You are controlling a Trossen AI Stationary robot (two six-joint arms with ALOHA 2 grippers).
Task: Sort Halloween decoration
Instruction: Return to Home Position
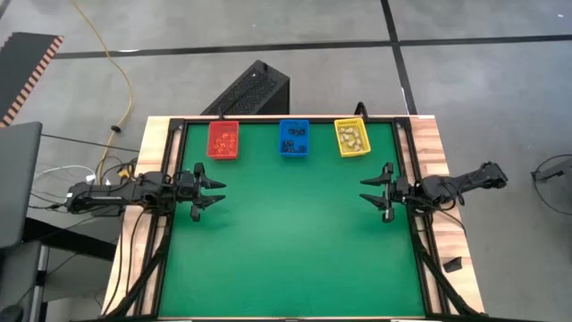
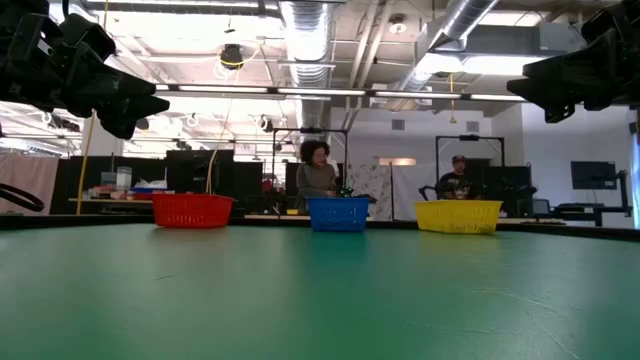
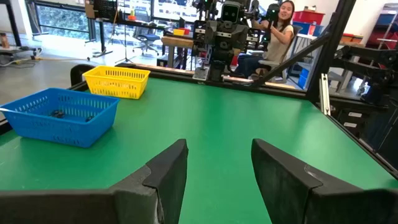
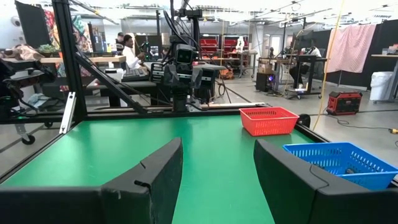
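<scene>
High view: left hand and right hand hang open and empty at the desk sides; the trinkets lie in bins, well apart from them.

Robotics lab: exposed ceiling ducts, concrete floor, cluttered workbenches, person at desk.

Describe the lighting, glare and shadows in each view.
High view: the green mat is evenly lit, no hard shadows under the left end effector or the right end effector. Low view: bright ceiling lights backlight both end effectors into dark silhouettes; a pale sheen lies on the mat. Left wrist view: bright windows glow beyond the blue bin. Right wrist view: no glare on the mat.
</scene>
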